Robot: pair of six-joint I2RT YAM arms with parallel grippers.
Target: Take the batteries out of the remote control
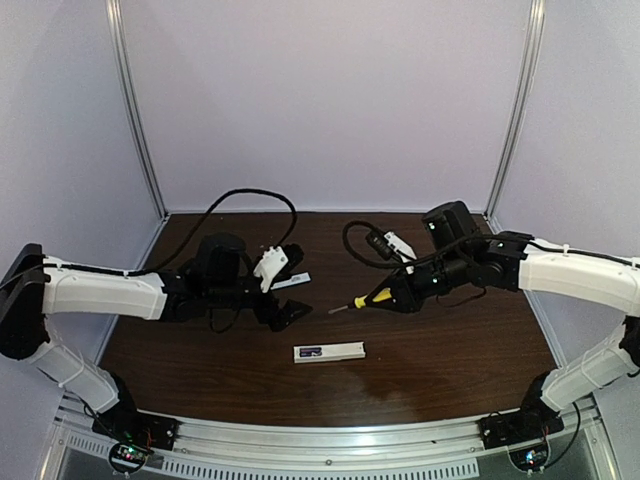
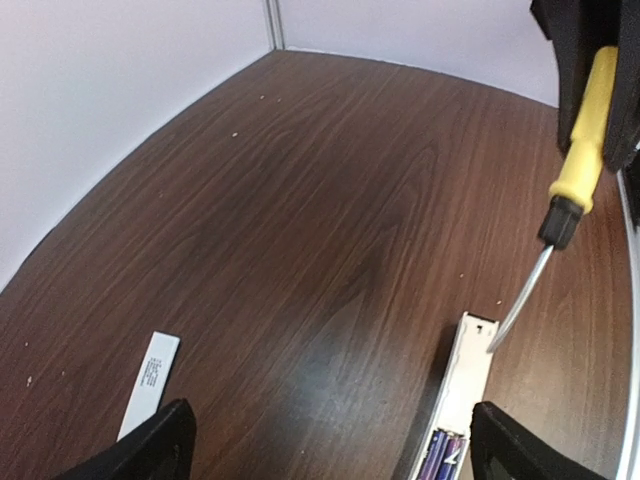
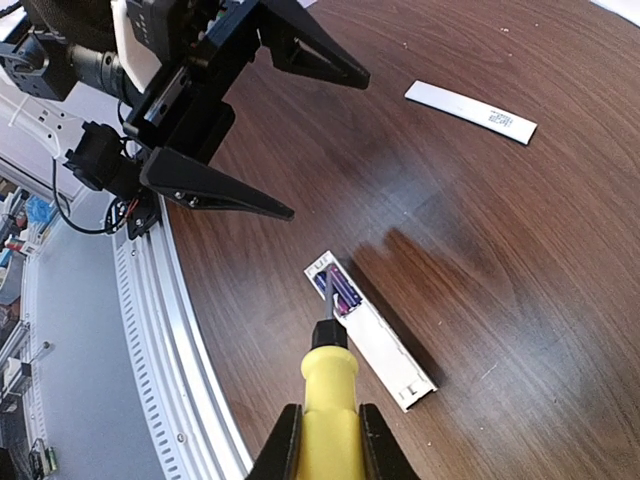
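Clamped in our right gripper [image 3: 330,440], the screwdriver [image 3: 328,385] points its tip at the batteries [image 3: 338,290], seated in the uncovered remote control [image 3: 385,350] lying on the table [image 1: 450,370]. Our left gripper [image 1: 300,296] hangs wide open, empty. We judge prying has not begun; next, lever one battery out.

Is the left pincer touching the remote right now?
Apart. The right wrist view shows a strip of bare table between the open left pincer and the near end of the remote.

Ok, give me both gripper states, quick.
Left gripper: open, holding nothing.
Right gripper: closed on the yellow-handled screwdriver.
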